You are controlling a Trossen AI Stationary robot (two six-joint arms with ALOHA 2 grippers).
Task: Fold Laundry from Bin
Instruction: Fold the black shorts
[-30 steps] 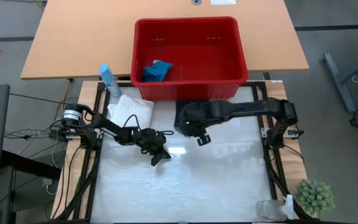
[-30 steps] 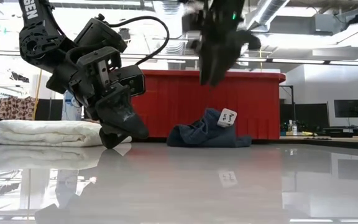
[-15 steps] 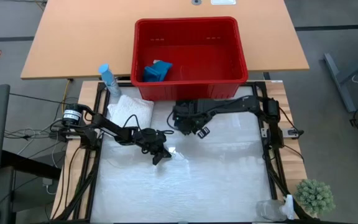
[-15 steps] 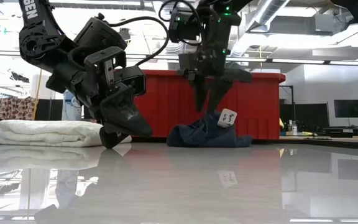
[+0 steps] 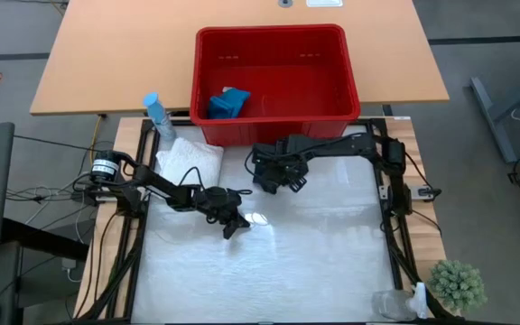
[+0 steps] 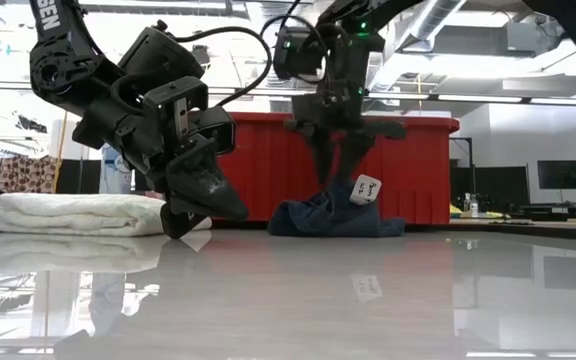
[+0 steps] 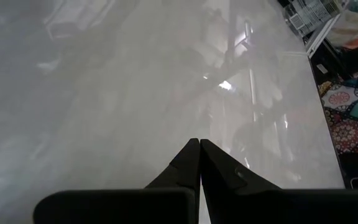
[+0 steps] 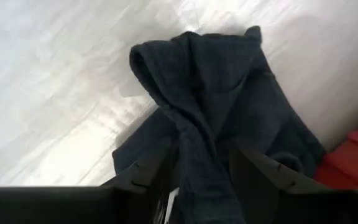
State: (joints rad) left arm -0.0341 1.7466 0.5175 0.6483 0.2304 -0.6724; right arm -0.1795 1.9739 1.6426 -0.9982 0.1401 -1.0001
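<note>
Laundry is lying partly sorted: white cloth [image 5: 190,161] folded beside the bin [image 5: 273,79], teal cloth [image 5: 228,102] inside. My right gripper [image 8: 197,177] is straddling the navy cloth [image 8: 219,130], half-open, not yet clamped; left gripper [image 7: 199,163] is closed, empty.

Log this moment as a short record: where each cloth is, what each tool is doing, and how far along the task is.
white cloth: folded flat on the table, left of the dark cloth
dark cloth: crumpled on the table, just before the bin
blue cloth: inside the red bin
left tool: shut, empty, low over bare table
right tool: open, fingers either side of a ridge of the dark cloth
task stage: dark cloth not yet folded
</note>
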